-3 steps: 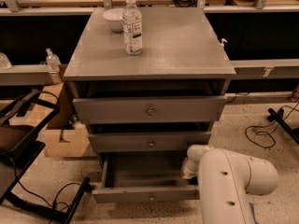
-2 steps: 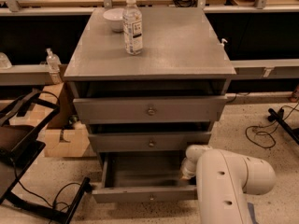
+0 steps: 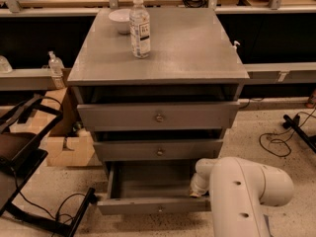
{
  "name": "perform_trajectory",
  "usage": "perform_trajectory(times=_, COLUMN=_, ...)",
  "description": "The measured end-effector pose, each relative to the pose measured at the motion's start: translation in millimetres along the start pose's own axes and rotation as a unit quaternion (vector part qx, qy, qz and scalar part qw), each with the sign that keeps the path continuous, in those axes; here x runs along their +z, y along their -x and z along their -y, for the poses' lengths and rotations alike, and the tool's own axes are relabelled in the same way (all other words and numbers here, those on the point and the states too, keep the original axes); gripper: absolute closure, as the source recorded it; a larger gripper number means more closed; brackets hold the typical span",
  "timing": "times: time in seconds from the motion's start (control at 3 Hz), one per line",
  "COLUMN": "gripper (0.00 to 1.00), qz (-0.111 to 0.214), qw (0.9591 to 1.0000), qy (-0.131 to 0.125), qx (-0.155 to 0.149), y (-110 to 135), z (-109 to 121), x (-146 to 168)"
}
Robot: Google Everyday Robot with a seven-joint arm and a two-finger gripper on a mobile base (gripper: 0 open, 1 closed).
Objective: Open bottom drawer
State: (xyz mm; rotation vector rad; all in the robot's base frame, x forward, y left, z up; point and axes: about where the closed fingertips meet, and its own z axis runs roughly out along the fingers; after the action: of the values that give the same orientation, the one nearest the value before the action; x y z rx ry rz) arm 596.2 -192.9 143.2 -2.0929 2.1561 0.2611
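Note:
The grey cabinet [image 3: 163, 53] has three drawers. Its bottom drawer [image 3: 153, 205] is pulled well out, showing a bare interior, and a small round knob [image 3: 159, 209] sits at the centre of its narrow front. My white arm [image 3: 247, 191] reaches in from the lower right. The gripper [image 3: 196, 190] is at the drawer's right inner corner, just behind the front panel, mostly hidden by the arm. The top drawer [image 3: 158, 116] and middle drawer [image 3: 159, 150] stand slightly out too.
A water bottle [image 3: 140, 27] and a white bowl [image 3: 120, 20] stand on the cabinet top. A cardboard box [image 3: 69, 147] and a black frame [image 3: 24, 147] are at the left. Cables [image 3: 276, 142] lie on the floor at the right.
The gripper end of the arm has shifted slightly towards the front near the drawer's right side. The bottom drawer stays out about as far as before.

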Motion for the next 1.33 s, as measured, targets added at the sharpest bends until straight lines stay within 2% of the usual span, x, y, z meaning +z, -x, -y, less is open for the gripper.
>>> perform_trajectory(times=0.33, gripper=1.00, qz=0.010, qw=0.9995, qy=0.027, qx=0.012, y=5.8, z=-27.6, x=11.7)
perform_trajectory(times=0.67, gripper=1.00, qz=0.010, qw=0.9995, qy=0.027, qx=0.012, y=5.8, z=-27.0, x=11.7)
perform_trajectory(times=1.0, gripper=1.00, qz=0.023, qw=0.9983, qy=0.049, qx=0.021, y=13.1, z=-67.0, x=28.9)
perform_trajectory(times=1.33, gripper=1.00, qz=0.023, qw=0.9983, qy=0.049, qx=0.021, y=13.8, z=-61.3, x=27.8)
